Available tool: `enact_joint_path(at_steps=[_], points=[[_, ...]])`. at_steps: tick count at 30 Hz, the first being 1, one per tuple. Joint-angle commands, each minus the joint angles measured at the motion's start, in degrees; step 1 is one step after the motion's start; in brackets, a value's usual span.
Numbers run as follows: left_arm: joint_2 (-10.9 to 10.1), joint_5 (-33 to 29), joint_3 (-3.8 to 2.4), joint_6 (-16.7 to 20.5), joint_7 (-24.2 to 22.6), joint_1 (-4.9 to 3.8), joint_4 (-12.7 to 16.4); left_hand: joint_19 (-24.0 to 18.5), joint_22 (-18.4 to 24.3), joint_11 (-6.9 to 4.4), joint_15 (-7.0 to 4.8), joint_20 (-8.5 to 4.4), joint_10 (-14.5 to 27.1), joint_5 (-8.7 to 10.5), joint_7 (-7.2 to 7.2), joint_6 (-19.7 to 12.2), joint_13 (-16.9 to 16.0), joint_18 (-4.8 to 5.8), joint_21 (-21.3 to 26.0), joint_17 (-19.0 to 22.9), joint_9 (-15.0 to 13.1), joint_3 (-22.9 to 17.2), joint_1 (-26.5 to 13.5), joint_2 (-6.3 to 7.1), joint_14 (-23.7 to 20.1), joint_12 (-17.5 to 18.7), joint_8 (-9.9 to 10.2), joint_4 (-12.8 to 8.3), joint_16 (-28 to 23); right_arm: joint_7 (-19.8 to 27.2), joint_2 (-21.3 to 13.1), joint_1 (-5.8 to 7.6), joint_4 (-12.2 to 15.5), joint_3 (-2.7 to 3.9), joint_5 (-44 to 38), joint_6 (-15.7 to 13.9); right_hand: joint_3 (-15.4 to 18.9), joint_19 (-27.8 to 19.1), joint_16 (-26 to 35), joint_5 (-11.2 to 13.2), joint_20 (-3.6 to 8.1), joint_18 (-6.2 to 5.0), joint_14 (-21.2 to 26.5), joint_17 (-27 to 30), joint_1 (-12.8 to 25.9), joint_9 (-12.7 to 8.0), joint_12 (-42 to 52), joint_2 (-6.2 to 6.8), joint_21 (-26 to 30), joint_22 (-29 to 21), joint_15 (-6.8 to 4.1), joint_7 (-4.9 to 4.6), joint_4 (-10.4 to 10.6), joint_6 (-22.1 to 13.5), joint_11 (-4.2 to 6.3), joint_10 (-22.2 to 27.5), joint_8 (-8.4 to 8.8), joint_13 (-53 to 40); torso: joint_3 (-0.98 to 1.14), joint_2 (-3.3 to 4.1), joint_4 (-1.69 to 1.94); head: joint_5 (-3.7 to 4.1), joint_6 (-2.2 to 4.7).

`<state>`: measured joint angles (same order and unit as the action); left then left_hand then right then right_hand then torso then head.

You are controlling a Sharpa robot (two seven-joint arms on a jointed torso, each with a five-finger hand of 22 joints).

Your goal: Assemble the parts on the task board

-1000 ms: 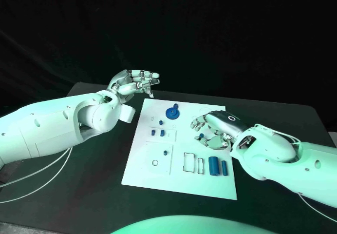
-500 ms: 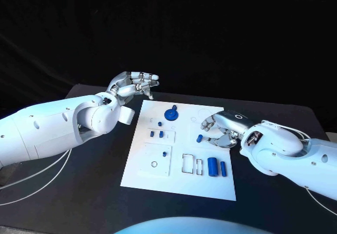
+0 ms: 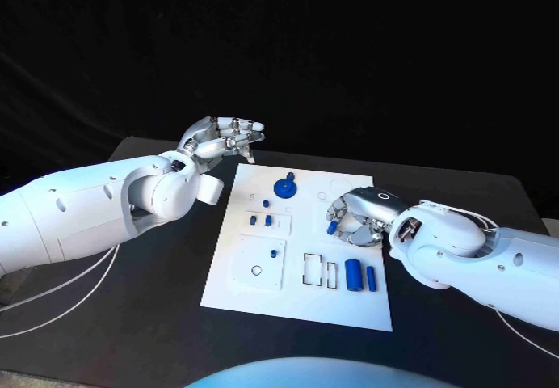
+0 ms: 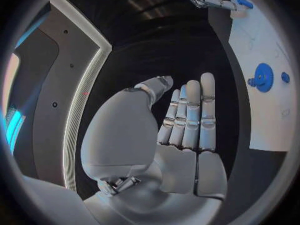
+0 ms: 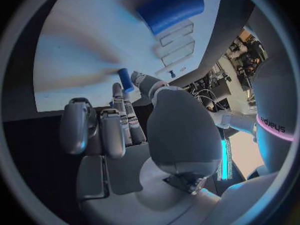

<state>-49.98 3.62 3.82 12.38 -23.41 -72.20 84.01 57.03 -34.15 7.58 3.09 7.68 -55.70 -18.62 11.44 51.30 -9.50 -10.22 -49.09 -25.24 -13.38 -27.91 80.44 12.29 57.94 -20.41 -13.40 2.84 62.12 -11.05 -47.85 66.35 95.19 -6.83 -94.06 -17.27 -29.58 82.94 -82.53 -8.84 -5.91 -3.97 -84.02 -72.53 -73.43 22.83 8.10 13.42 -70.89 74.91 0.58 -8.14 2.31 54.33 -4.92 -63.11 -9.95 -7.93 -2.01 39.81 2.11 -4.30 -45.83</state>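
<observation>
Blue peg, light, stiff, slick, not yet pinched by my right hand at the board's three o'clock; left hand curls empty.

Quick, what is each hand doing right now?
Left hand: holds nothing, fingers loosely apart, raised beyond the task board.
Right hand: reaches around a small blue part on the board.

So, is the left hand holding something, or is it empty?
Empty. The left hand is off the task board, its fingers straight, nothing between them.
</observation>
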Motion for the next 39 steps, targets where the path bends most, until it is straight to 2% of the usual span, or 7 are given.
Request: enact_joint_path(at_steps=[1,8,14,17,23,34,39], points=[[0.0,-0.3,-0.04,-1.0,-0.3,-0.06,0.2,0.0,0.0,0.11,0.01,0.32,0.6,-0.35,0.05,-0.3,-0.1,-0.31,0.3,0.1,0.0,0.2,-0.2,-0.16,-0.2,-0.4,0.1,0.0,0.4,0.2,0.5,-0.2,-0.6,-0.08,-0.4,1.5,-0.2,0.7,-0.3,0.4,0.05,-0.05,-2.6,-0.2,0.0,0.0,0.6,-0.99,-0.7,3.4,-0.46,0.05,0.6,0.7,0.09,-1.0,-0.45,0.0,0.02,-0.03,-0.04,-0.09,-0.17],[-0.1,-0.3,-0.04,-1.0,-0.2,-0.07,0.2,0.0,0.0,0.11,0.01,0.32,0.6,-0.35,0.05,-0.3,-0.1,-0.31,0.3,0.1,0.0,0.2,-0.2,-0.16,-0.2,-0.4,0.1,0.0,0.4,0.1,1.1,-0.4,-1.1,-0.16,-0.2,0.2,-1.2,1.5,-0.6,0.9,0.42,0.4,-2.8,-0.7,-0.2,0.2,1.9,-2.15,-2.9,4.8,-0.87,0.28,1.2,2.9,0.62,-3.6,-1.4,-0.3,0.05,-0.06,-0.07,-0.16,-0.3],[-0.1,-0.3,-0.04,-1.0,-0.2,-0.07,0.2,0.0,0.0,0.11,0.01,0.32,0.6,-0.35,0.05,-0.3,-0.1,-0.31,0.3,0.1,0.0,0.2,-0.2,-0.16,-0.2,-0.4,0.1,0.0,0.4,-0.4,1.4,-0.48,-1.3,-0.17,-0.5,-1.2,-2.7,2.2,-0.8,3.3,0.9,0.76,-2.9,-1.0,-1.0,0.6,2.7,-3.78,-4.6,6.0,-1.39,0.86,1.4,4.9,1.24,-5.2,-2.37,-0.6,0.09,-0.07,-0.11,-0.16,-0.39],[-0.1,-0.3,-0.04,-1.1,-0.1,-0.07,0.2,0.0,0.0,0.12,0.03,0.34,0.6,-0.34,0.06,-0.4,-0.1,-0.31,0.3,0.1,0.0,0.2,-0.3,-0.21,-0.2,-0.6,0.1,0.0,0.4,-1.3,1.5,-0.51,-1.3,-0.17,-1.0,-2.3,-3.7,2.4,-0.9,4.7,1.19,0.87,-3.0,-1.1,-1.2,1.0,3.2,-5.14,-5.1,6.4,-1.72,1.34,1.8,6.2,1.65,-6.2,-3.2,-0.8,0.09,-0.07,-0.14,-0.12,-0.42],[-0.1,-0.3,-0.05,-1.1,0.0,-0.07,0.2,0.0,0.0,0.12,0.03,0.34,0.6,-0.34,0.06,-0.4,-0.1,-0.31,0.3,0.1,0.0,0.2,-0.3,-0.21,-0.2,-0.6,0.1,0.0,0.4,-2.4,1.3,-0.55,-0.7,-0.17,-1.6,-5.0,-4.1,2.6,-0.9,5.1,1.39,0.97,-2.9,-0.9,-1.0,1.3,3.5,-5.58,-5.6,6.7,-1.93,1.62,2.0,6.6,1.92,-6.8,-3.69,-1.0,0.08,-0.1,-0.06,-0.02,-0.47],[0.0,-0.3,-0.04,-1.1,0.0,-0.07,-0.2,0.0,0.0,0.11,0.02,0.35,0.8,-0.37,0.05,-0.4,-0.2,-0.33,0.3,0.1,0.0,0.1,-0.2,-0.28,-0.3,-0.8,0.1,0.0,0.4,-2.1,-1.9,0.11,6.4,0.46,0.6,-8.6,-4.7,2.6,-0.9,4.7,1.6,1.01,-2.9,-0.8,-1.7,1.7,3.4,-5.25,-5.7,6.9,-2.12,1.78,1.3,6.9,2.1,-6.9,-4.24,-1.1,0.05,-0.23,-0.2,-0.59,-0.42],[0.2,-0.4,-0.04,-1.1,0.0,-0.06,-0.6,0.0,0.0,0.11,0.02,0.35,0.8,-0.37,0.05,-0.4,-0.2,-0.33,0.3,0.1,0.0,0.1,-0.2,-0.28,-0.3,-0.8,0.1,0.0,0.4,-1.4,-1.5,0.37,9.3,0.61,2.1,-9.7,-4.9,2.7,-0.9,4.4,1.64,1.03,-2.9,-0.8,-1.8,1.9,3.4,-5.09,-5.8,6.9,-2.14,1.75,1.1,6.9,2.1,-7.0,-4.39,-1.1,0.05,-0.19,-0.14,-0.98,-0.38]])
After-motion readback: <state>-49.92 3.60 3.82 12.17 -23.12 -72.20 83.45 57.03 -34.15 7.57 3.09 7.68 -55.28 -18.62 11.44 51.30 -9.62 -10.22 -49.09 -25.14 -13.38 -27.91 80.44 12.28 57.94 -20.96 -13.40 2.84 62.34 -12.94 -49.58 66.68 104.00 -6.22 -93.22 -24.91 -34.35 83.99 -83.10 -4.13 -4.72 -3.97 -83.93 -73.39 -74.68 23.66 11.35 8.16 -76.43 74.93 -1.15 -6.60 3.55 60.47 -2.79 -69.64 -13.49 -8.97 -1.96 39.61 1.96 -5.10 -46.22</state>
